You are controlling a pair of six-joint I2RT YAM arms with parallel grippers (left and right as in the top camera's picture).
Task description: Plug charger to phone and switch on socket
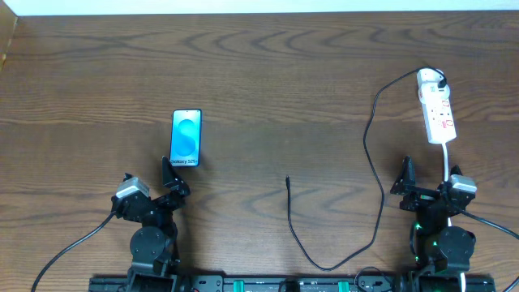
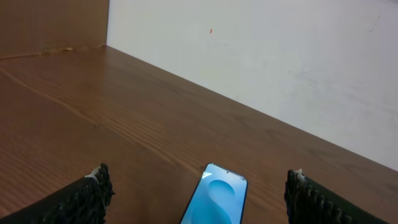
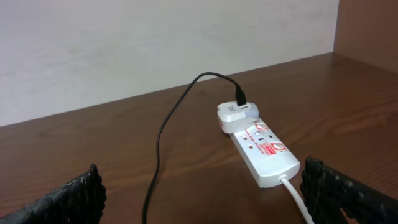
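On wood-grain desk [image 1: 259,81] lay: slim phone [image 1: 186,138], ahead of left end effector [image 2: 199,175], spread wide; white oblong socket [image 1: 436,109] beyond right end effector [image 3: 202,169], also wide; thin black charger [image 1: 366,142], tip mid-desk, clear all round.

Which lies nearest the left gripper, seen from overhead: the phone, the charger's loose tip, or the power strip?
1. The phone, just ahead of the left gripper.
2. The charger tip, mid-table.
3. The power strip, far right.

Just ahead of the left fingers [image 2: 87,198], the phone [image 1: 186,136] shows small black "Galaxy" lettering on its screen. Red labels on the socket [image 3: 264,149], ahead of the right fingers [image 3: 74,198], are unreadable.
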